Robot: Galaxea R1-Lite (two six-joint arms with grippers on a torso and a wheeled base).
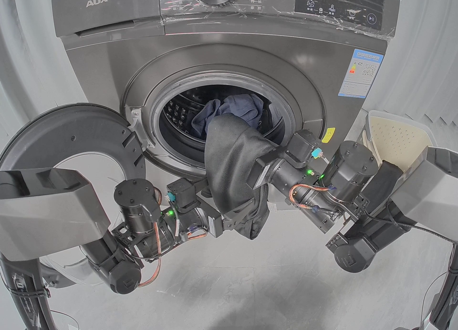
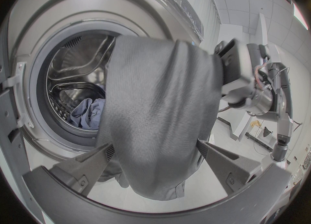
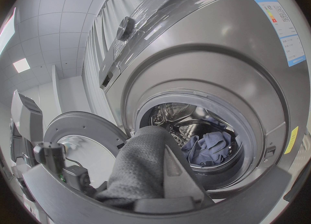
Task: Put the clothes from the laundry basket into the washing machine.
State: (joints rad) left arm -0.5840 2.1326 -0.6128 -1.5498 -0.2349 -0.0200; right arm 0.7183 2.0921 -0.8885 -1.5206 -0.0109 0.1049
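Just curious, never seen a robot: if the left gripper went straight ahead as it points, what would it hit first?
The dark grey garment, hanging inside the open left gripper. Beyond it probably the washing machine front, though depth is unclear.

The dark garment (image 1: 234, 164) hangs across the drum opening (image 1: 179, 116) — free room to its left, above the blue clothes (image 1: 238, 106).

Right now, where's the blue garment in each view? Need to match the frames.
Head view: blue garment inside the drum, just above and behind the dark grey garment hanging in front of it.
Left wrist view: blue garment low in the drum, partly hidden by the dark grey garment.
Right wrist view: blue garment low in the drum, beside the dark grey garment.
Shared landmark: the dark grey garment.
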